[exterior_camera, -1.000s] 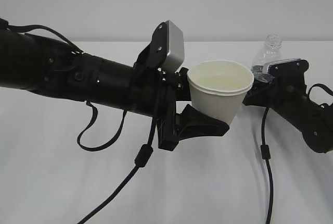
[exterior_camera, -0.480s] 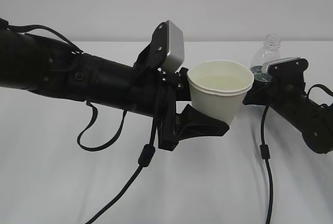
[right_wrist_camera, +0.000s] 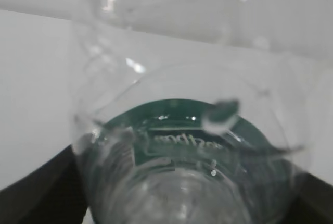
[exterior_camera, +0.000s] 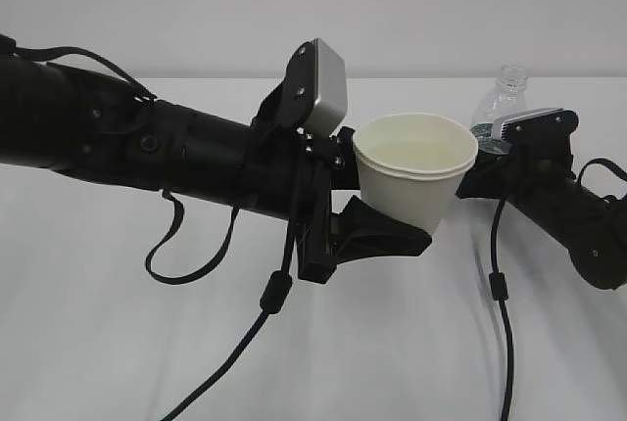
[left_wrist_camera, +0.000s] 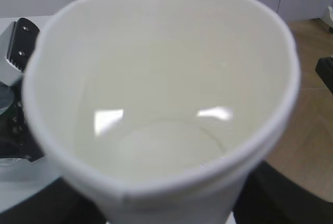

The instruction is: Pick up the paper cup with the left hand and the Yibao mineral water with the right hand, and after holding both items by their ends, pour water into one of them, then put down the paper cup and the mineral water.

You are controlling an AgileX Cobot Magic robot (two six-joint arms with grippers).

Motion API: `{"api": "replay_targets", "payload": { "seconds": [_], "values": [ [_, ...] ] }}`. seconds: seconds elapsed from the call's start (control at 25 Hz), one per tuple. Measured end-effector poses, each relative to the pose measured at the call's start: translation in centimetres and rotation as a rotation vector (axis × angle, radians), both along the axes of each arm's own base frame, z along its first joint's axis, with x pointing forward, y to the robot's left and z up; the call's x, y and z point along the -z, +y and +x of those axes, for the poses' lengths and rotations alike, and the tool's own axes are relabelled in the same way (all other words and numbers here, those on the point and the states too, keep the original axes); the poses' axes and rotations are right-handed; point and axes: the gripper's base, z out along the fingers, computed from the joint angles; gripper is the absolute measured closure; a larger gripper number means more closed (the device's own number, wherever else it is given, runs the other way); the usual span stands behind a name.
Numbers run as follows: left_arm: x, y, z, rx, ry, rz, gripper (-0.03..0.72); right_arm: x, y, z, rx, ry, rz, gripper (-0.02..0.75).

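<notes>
Two black arms reach over a white worktop (exterior_camera: 323, 372) in the exterior view. On the left, the left hand (exterior_camera: 392, 208) grips the paper cup (exterior_camera: 413, 174) by its lower body, one black finger (exterior_camera: 382, 230) pressed against the near side, so the cup hangs upright and clear of the worktop, mouth open to the top. A grey camera box (exterior_camera: 323, 83) sits on that wrist, just left of the cup's rim. From the left wrist view the cup (left_wrist_camera: 161, 104) fills nearly everything; its cream inside shows a shallow pool of clear water with two bright glints.

To the right and behind the cup stands the Yibao mineral water (exterior_camera: 500, 103), upright, uncapped, its lower part hidden by the right hand (exterior_camera: 490, 162). In the right wrist view the bottle (right_wrist_camera: 187, 151) sits very close between dark finger edges at the lower corners, its green label seen through the clear plastic. Whether this hand is clenched on the bottle or has let go, I cannot tell; the contact is out of sight
</notes>
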Motion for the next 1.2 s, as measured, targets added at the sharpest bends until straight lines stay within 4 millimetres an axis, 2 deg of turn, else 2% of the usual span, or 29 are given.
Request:
{"api": "replay_targets", "payload": {
  "seconds": [0.28,0.72,1.2],
  "values": [
    [0.0,0.0,0.0,0.000,0.000,0.000,0.244,-0.2,0.0,-0.1,-0.004,-0.029,0.008,0.111],
    [0.0,0.0,0.0,0.000,0.000,0.000,0.244,0.7,-0.1,-2.2,-0.005,0.018,0.012,0.111],
    [0.0,0.0,0.0,0.000,0.000,0.000,0.244,-0.9,-0.3,-3.8,0.008,0.011,-0.011,0.111]
  ]
}}
